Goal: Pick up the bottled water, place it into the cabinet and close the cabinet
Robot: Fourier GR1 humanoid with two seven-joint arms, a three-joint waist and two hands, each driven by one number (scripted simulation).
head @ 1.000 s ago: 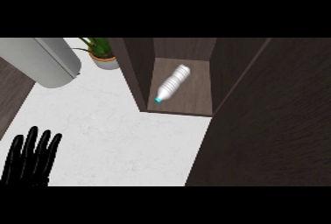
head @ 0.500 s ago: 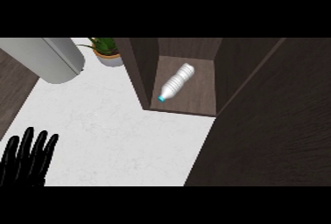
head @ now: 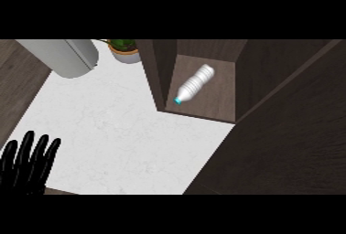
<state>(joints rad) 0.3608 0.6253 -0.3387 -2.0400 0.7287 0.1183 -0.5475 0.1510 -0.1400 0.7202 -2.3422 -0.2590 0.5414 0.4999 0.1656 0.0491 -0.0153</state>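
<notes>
Bottle lying inside the open cabinet, one robot hand resting at the lower left.

At the lower left edge the left robot hand (head: 27,164) stands released, fingers straight and pointing up, holding nothing, over the white bench (head: 115,132). Further up sit a grey cylinder (head: 64,57) and a potted plant (head: 125,49). To the right, the water bottle (head: 194,83) lies tilted on the cabinet (head: 209,107) floor, blue cap toward the front. The dark cabinet door (head: 290,132) fills the right side.
</notes>
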